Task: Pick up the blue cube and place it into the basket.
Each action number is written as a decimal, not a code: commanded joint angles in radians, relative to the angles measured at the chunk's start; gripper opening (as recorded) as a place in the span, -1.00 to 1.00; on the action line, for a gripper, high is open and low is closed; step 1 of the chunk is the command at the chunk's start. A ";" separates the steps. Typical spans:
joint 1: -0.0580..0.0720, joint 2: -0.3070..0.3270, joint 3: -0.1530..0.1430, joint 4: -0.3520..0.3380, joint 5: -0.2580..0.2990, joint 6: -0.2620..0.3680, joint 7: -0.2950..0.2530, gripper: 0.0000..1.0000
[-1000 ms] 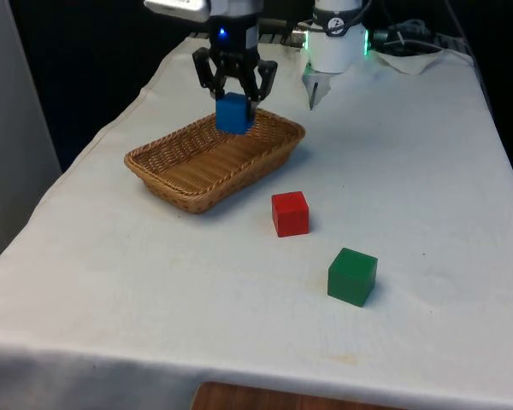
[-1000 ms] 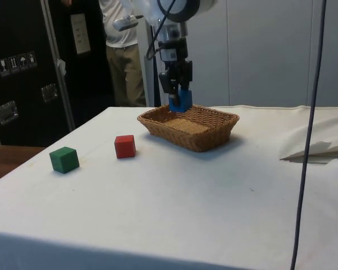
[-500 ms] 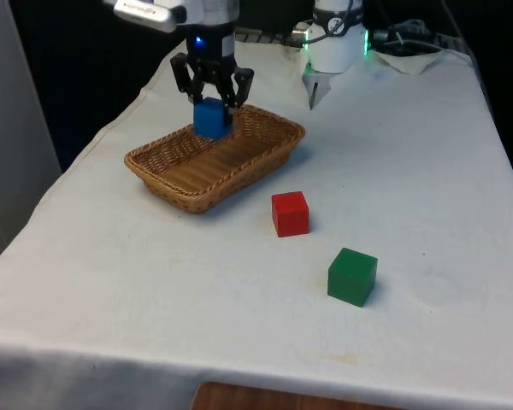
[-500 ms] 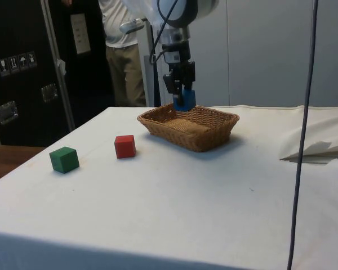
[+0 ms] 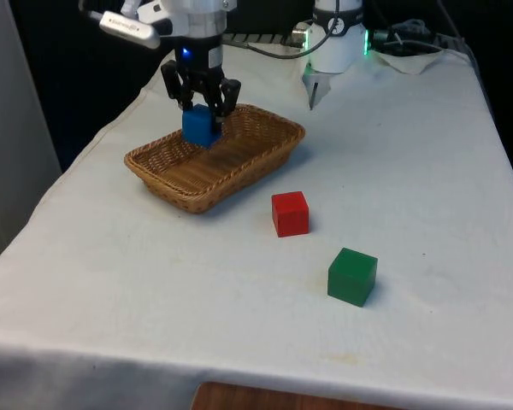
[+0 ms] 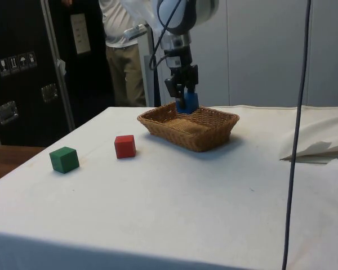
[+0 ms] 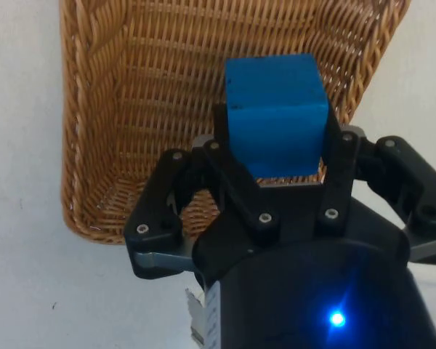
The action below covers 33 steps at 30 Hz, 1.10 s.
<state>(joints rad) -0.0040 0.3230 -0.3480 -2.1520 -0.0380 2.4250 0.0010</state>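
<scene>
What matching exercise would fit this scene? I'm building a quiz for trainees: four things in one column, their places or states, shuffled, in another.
Things:
1. blue cube
2. woven wicker basket
3. red cube
4. green cube

Places or states:
A. nearest the table's front edge
B. held in the black two-finger gripper
C. on the cloth between basket and green cube
D. under the held cube

Pairs: 1-B, 2-D, 3-C, 4-A

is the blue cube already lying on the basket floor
No, the blue cube is clamped between the fingers of the gripper, held above the weave of the basket.
</scene>
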 commanded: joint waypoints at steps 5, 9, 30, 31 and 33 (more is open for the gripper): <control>-0.001 0.000 0.002 0.002 0.006 -0.004 0.002 -0.96; -0.002 0.007 0.005 0.005 0.014 -0.003 0.004 -0.96; -0.002 0.101 0.020 0.065 0.134 -0.005 -0.008 -0.96; -0.002 0.104 0.020 0.068 0.140 -0.006 -0.012 -0.96; -0.001 0.110 0.018 0.073 0.150 -0.008 -0.019 -0.96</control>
<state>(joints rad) 0.0020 0.4350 -0.3380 -2.0810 0.0990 2.4210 -0.0080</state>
